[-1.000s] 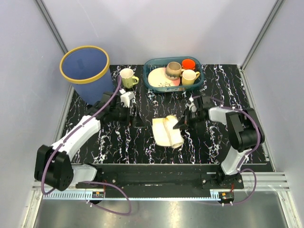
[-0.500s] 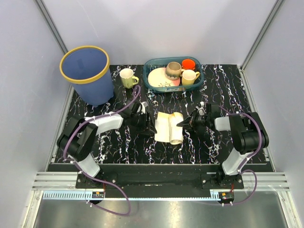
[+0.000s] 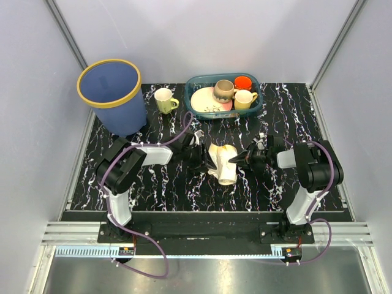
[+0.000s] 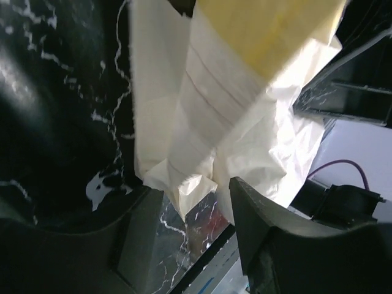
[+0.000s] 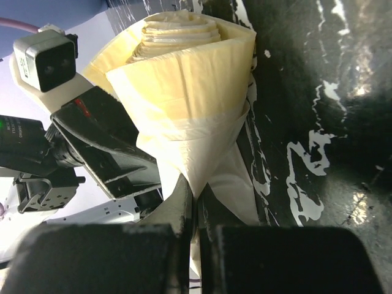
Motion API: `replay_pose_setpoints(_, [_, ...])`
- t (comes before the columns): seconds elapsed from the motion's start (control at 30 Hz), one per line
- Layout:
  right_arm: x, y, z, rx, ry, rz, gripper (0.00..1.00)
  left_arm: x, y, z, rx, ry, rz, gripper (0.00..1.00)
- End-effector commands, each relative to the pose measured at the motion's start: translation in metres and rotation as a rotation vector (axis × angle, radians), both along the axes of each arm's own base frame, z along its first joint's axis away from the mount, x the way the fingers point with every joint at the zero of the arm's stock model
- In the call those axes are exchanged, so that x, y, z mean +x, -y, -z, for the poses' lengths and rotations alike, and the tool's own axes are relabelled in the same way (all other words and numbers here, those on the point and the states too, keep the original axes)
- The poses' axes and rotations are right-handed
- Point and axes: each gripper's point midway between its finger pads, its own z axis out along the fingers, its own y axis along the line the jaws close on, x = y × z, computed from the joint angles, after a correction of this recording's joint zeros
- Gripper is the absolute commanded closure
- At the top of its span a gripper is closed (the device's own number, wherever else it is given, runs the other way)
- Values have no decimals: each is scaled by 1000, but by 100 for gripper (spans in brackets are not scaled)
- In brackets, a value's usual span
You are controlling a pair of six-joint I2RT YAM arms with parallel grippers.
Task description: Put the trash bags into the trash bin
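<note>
The trash bags (image 3: 222,162) are a cream-white folded bundle on the black marbled table at centre, also in the left wrist view (image 4: 226,110) and right wrist view (image 5: 184,79). My right gripper (image 3: 240,159) is shut on the bundle's right edge; its fingers (image 5: 184,202) pinch the film. My left gripper (image 3: 204,160) is open at the bundle's left edge, with a corner of film between its jaws (image 4: 193,187). The trash bin (image 3: 112,95), blue with a yellow rim, stands at the far left, away from both grippers.
A teal dish basket (image 3: 195,107) at the back centre holds a cream plate (image 3: 205,100) and mugs. A pale green mug (image 3: 164,99) stands between the bin and the basket. Grey walls close in the table.
My left arm swung right from near the bin to the bundle's left edge. My right gripper closed on the bundle, which is now bunched up and raised between the grippers.
</note>
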Motion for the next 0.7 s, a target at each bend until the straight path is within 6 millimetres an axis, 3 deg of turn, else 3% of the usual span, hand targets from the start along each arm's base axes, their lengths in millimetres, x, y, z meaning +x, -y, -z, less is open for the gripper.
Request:
replay_pose_setpoints(0.0, [0, 3, 8, -5, 5, -6, 100, 11, -6, 34, 99, 10, -44, 52])
replay_pose_setpoints(0.17, [5, 2, 6, 8, 10, -14, 100, 18, -16, 26, 126, 18, -64, 97])
replay_pose_setpoints(0.23, [9, 2, 3, 4, 36, -22, 100, 18, -25, 21, 138, 41, -54, 100])
replay_pose_setpoints(0.27, [12, 2, 1, -6, 34, -27, 99, 20, -25, 7, 117, 74, -51, 100])
replay_pose_setpoints(0.3, [15, 4, -1, -21, 63, -39, 79, 19, -28, 2, 121, 102, -31, 100])
replay_pose_setpoints(0.4, [23, 8, -6, -54, 86, -52, 55, 16, -30, -26, 89, 201, 8, 100])
replay_pose_setpoints(0.43, [24, 10, -6, -68, 86, -52, 40, 15, -31, -31, 86, 221, 16, 100])
replay_pose_setpoints(0.5, [28, 13, -10, -98, 97, -69, 32, 12, -34, -47, 68, 270, 40, 100])
replay_pose_setpoints(0.53, [30, 17, -11, -111, 100, -65, 18, 10, -33, -51, 59, 280, 46, 100])
replay_pose_setpoints(0.63, [30, 25, -13, -154, 105, -75, 9, 5, -22, -73, -11, 297, 78, 100])
replay_pose_setpoints(0.67, [31, 30, -13, -171, 91, -70, 2, 4, -19, -83, -29, 314, 88, 100])
